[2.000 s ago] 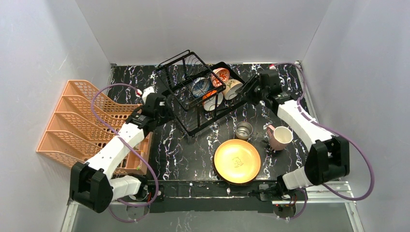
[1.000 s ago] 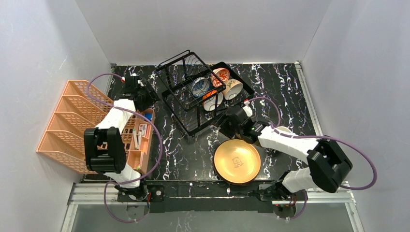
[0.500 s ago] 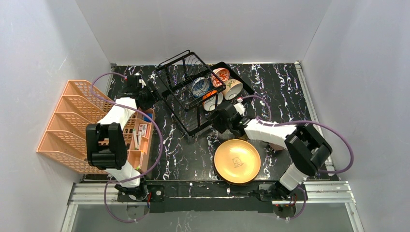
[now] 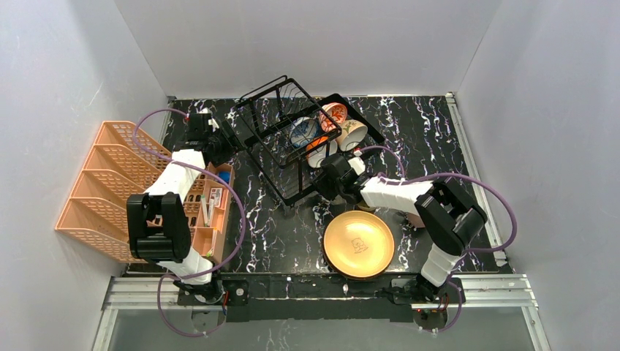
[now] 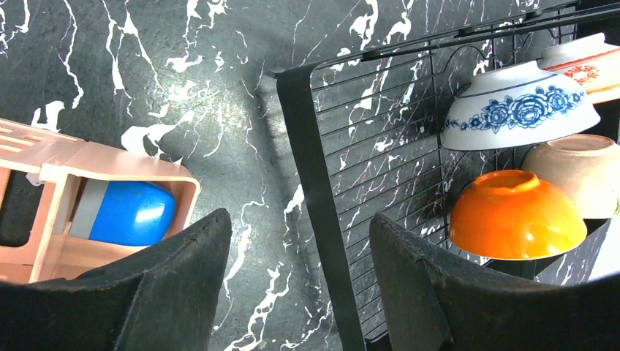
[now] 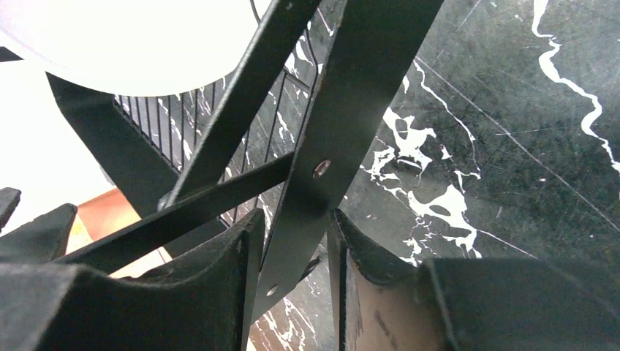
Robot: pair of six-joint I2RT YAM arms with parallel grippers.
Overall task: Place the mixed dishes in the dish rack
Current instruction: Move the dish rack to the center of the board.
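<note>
Item: dish rack [image 4: 267, 139], sitting askew at the twelve o'clock of the desk [image 4: 439, 131], bowls [image 4: 303, 133] inside. Right hand [image 4: 331, 180] is pinching its five-o'clock frame bar [image 6: 343, 110]; left hand [image 5: 300, 219] is hovering wide at nine o'clock. Step: probably straightening rack; next, collecting yellow plate [image 4: 358, 243] at six.
</note>
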